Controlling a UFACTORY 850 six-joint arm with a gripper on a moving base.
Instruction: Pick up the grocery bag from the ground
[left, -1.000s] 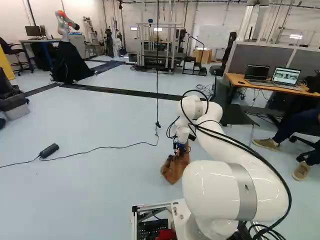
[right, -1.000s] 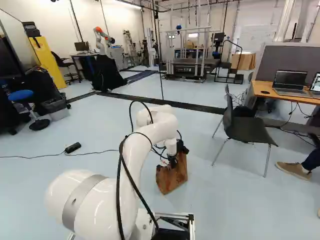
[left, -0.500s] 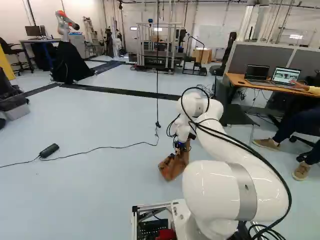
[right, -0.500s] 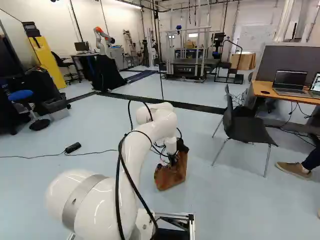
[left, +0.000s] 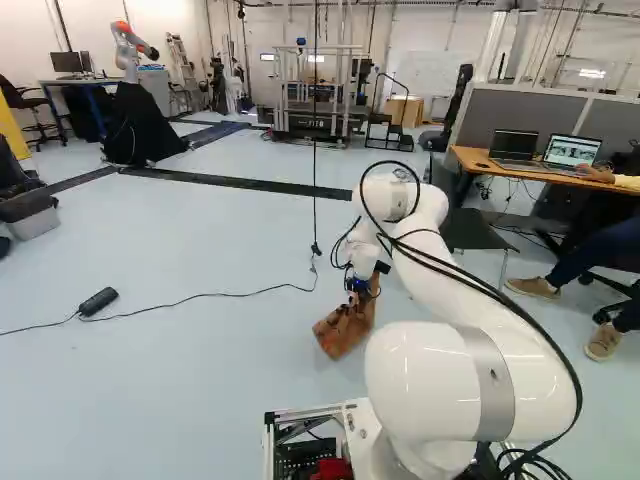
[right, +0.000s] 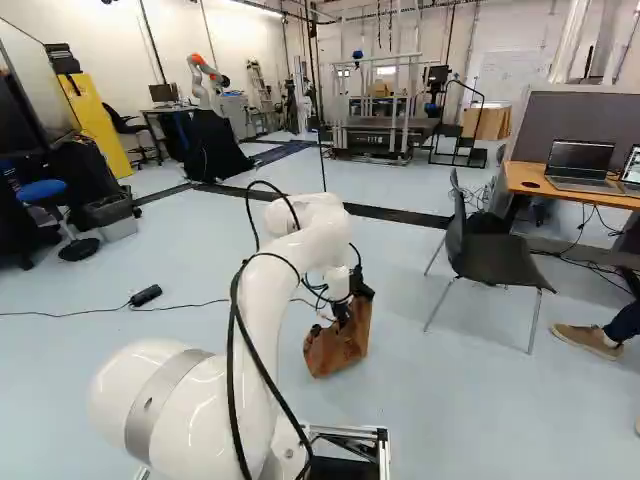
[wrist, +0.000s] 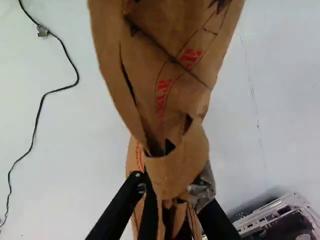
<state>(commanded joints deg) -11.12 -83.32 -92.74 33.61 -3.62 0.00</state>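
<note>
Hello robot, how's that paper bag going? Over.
Gripper shut on paper bag. Contact with floor unclear. Black cable off to one side, no obstruction seen.

Bag left of chair; laptops on desk.

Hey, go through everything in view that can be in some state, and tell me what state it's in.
End effector: shut on the bag
Bag: creased, bunched where gripped
Left laptop: open, screen dark
Right laptop: open, screen lit
Grey chair: upright
Cable: uncoiled
</note>
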